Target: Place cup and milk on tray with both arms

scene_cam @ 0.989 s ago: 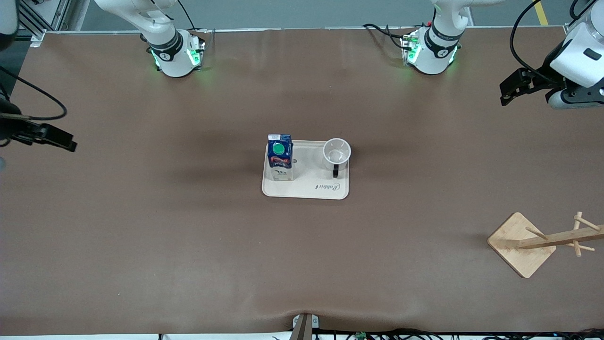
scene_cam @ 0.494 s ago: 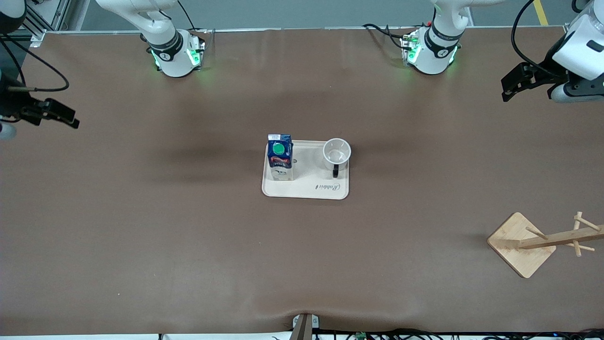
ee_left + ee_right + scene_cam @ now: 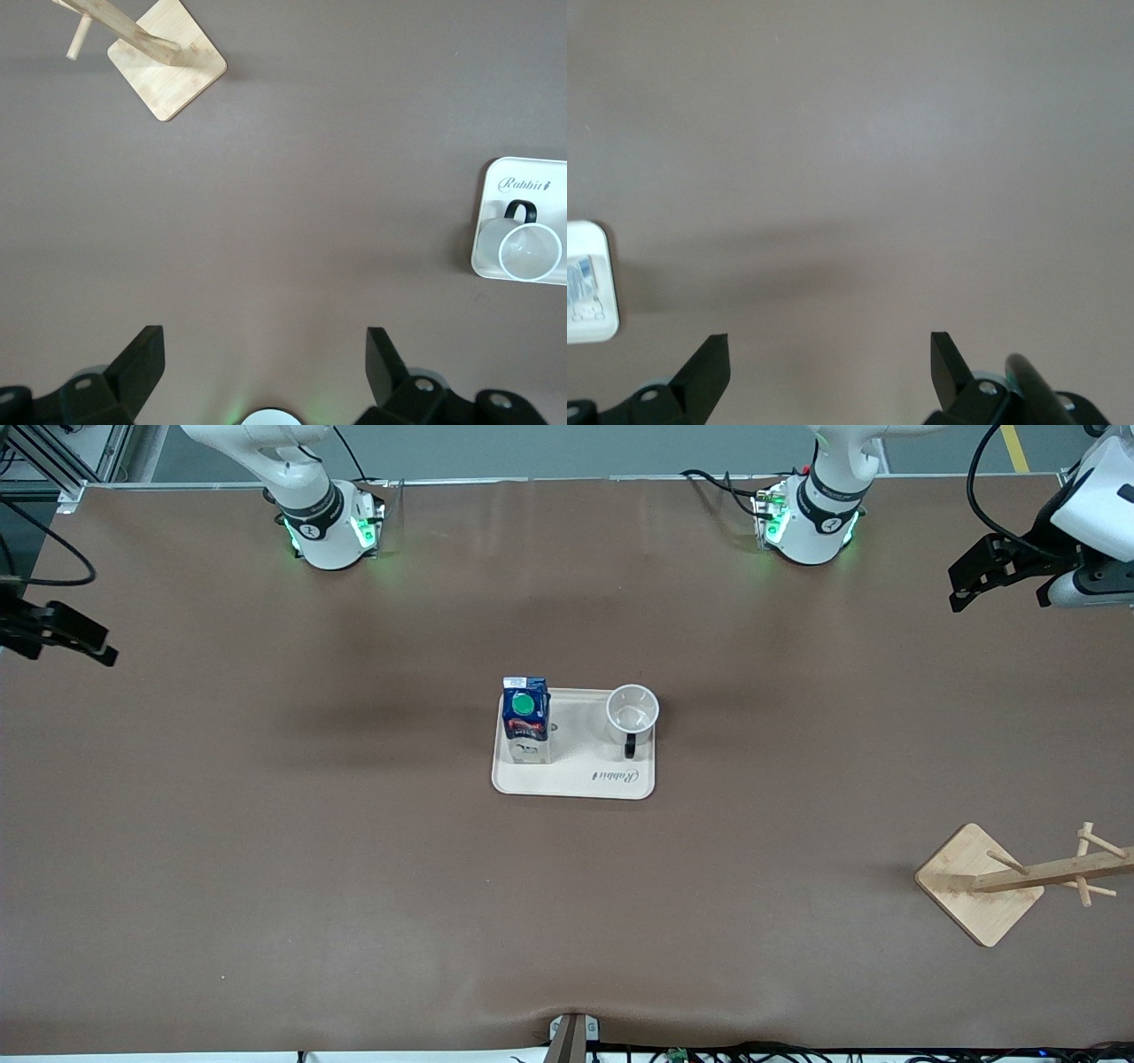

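A wooden rack [image 3: 992, 881] stands nearest, toward the left arm's end of the bench [image 3: 266, 850]. Mid-bench, the tray [image 3: 576, 779] carries the milk [image 3: 525, 717] and the cup [image 3: 632, 713], both upright and apart. The left claw [image 3: 974, 576] and right claw [image 3: 71, 638] hang wide and empty over the bench's ends.

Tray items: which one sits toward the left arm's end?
The cup, white with a black handle. The milk, the blue carton with a green cap, stands at the tray's other end.
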`<state>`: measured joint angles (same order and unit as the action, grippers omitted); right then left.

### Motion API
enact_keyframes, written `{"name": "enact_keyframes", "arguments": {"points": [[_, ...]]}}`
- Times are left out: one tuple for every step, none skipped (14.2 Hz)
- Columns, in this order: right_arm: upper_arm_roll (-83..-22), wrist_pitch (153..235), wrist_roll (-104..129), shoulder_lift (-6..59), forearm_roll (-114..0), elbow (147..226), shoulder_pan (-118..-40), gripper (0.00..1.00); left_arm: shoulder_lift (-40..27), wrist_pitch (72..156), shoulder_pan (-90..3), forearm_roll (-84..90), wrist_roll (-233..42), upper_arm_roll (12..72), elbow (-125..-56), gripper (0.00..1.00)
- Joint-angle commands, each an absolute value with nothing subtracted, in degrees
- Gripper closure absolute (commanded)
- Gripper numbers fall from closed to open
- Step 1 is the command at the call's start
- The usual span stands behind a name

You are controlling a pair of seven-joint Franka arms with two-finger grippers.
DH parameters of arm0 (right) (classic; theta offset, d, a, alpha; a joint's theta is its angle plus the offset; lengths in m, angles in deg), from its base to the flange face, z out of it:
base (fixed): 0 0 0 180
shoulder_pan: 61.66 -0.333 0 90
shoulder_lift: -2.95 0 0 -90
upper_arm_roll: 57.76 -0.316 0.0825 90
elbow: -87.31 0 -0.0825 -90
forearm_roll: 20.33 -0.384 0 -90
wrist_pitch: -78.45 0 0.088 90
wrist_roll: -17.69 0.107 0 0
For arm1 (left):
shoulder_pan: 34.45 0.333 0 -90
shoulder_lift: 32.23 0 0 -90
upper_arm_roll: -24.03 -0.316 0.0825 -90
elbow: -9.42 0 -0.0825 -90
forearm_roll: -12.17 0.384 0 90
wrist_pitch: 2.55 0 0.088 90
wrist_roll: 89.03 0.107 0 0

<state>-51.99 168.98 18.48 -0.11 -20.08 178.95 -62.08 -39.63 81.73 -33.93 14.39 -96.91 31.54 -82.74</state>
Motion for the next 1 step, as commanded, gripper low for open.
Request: {"name": "enact_keyframes", "arguments": {"points": [[-52.7, 167.7, 17.9, 1.6, -20.1, 173.8, -61.3, 0.0, -39.6, 81.3, -33.6, 12.9, -95.7, 31.6, -81.9, 0.0]]}}
